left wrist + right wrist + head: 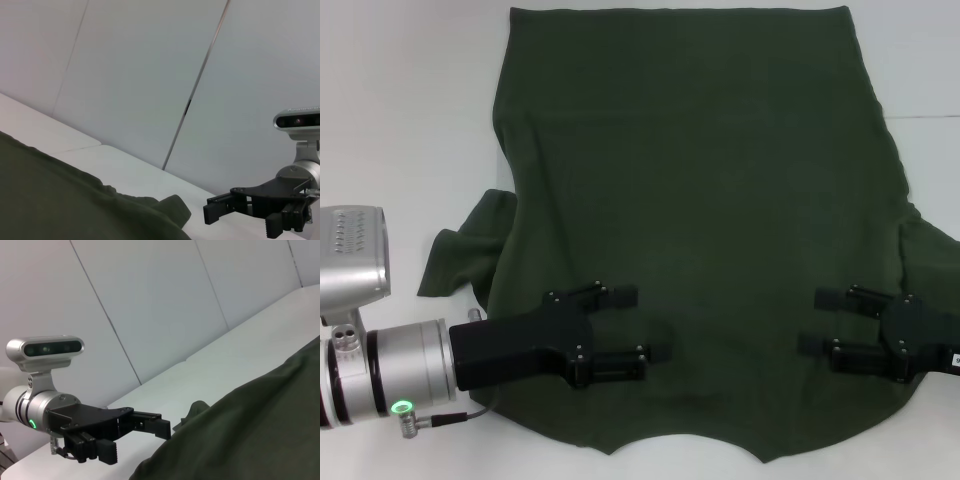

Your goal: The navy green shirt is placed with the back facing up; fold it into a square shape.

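On the surface: we see the shirt [690, 200] spread flat, back up, on the white surface [400, 120], covering most of it, with the hem at the far edge and the neck end nearest us.
Left sleeve: it lies bunched and half tucked beside the body of the shirt [460, 255].
Left pincer: we have our left pincer [635, 325] well above the cloth near the neck end, on the left side, fingers apart and holding nothing.
Right pincer: our right pincer [815, 320] sits opposite it on the right side, also over the cloth, fingers apart and empty.
Contact: the fingertips do not touch the fabric but hover well above it.
Handling: we judge the shirt light, soft and limp; it should sag and drag when lifted and wrinkle easily, yet the matte weave should not slip.
Where to hold: we think the best pinch is at an edge or a raised fold near each shoulder, both sides together, taking one layer cleanly.
Count: one shirt, two pincers, one surface.
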### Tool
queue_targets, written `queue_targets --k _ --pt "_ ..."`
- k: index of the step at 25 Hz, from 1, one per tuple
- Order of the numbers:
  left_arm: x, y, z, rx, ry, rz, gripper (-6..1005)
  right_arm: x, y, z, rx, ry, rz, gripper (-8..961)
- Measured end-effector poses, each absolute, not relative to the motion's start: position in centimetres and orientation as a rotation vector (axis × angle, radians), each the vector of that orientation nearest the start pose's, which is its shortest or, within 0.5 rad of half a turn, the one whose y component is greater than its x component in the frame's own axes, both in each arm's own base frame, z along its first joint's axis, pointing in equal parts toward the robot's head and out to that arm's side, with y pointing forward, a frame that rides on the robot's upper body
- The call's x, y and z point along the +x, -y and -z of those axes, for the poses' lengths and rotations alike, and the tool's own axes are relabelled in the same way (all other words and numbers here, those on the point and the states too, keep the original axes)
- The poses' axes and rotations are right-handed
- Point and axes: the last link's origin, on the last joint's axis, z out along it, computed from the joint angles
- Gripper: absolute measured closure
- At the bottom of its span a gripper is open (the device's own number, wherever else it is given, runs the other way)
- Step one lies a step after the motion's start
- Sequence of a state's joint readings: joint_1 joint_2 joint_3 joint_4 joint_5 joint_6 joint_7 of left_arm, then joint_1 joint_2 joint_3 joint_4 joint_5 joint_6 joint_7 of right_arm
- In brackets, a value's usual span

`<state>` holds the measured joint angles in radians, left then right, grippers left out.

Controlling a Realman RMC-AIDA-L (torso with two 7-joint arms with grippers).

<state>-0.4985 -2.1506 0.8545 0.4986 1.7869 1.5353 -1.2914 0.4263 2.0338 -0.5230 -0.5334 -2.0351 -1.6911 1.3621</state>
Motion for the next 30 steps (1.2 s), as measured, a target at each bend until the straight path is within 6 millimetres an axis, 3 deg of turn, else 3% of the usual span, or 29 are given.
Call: queue_targets --k 14,22,30 --pt "-23.9 -30.2 5.7 -2.734 0.706 0.98 92 30.4 -28.5 -1.4 -2.63 -0.863 -0.871 46" --pt "-24.6 -30.7 4.7 -2.631 0.75 1.026 91 30.2 -28.7 -1.4 -2.626 -0.862 -0.875 46" --pt "-27.5 -31.8 3.0 -2.389 0.919 1.001 91 29.8 -28.9 -1.3 -2.596 -0.867 -0.919 46"
